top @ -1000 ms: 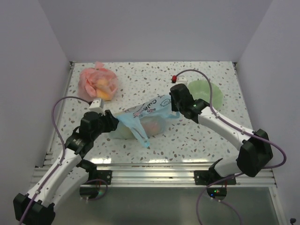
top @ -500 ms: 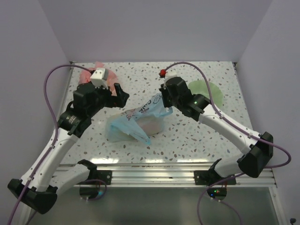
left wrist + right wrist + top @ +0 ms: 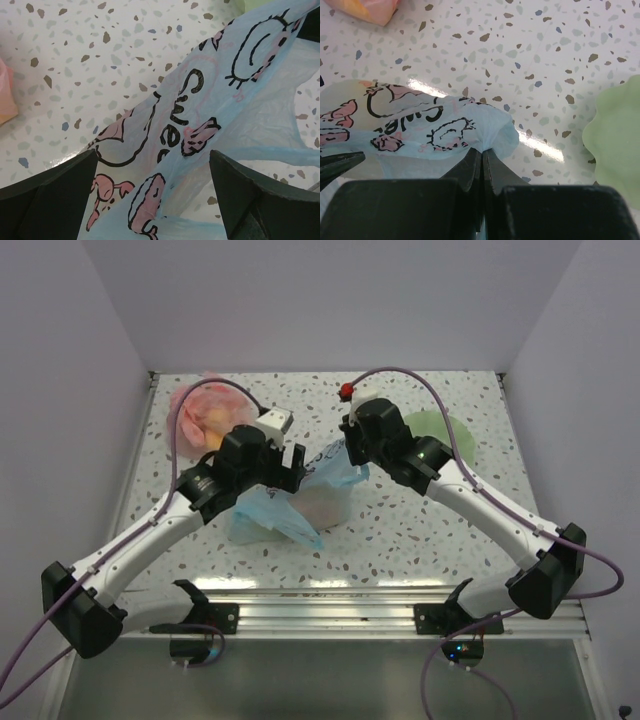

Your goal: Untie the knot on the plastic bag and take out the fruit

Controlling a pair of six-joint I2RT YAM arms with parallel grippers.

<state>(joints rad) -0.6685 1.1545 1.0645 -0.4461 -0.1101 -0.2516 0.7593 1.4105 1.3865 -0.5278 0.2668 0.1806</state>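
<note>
The light-blue plastic bag (image 3: 285,510) lies mid-table, its printed band (image 3: 200,115) facing up. A peach-coloured fruit (image 3: 322,505) shows dimly through the plastic. My right gripper (image 3: 352,455) is shut on a bunched corner of the bag (image 3: 470,127) at its far right end, and the film is pinched at the fingertips (image 3: 482,152). My left gripper (image 3: 290,465) hovers just over the bag's far side. It is open (image 3: 152,195), with the bag lying below the wide gap and its fingers (image 3: 45,200) not touching it.
A pink-red bag (image 3: 205,410) with an orange fruit inside sits at the far left, its edge (image 3: 6,97) showing in the left wrist view. A pale green wavy-edged plate (image 3: 445,435) lies beyond the right arm (image 3: 615,135). White walls enclose the table.
My left gripper let go at the bag's left end, opened wide, and swung up and right to hover over the bag. The right gripper stayed shut on the bag, shifting slightly left.
</note>
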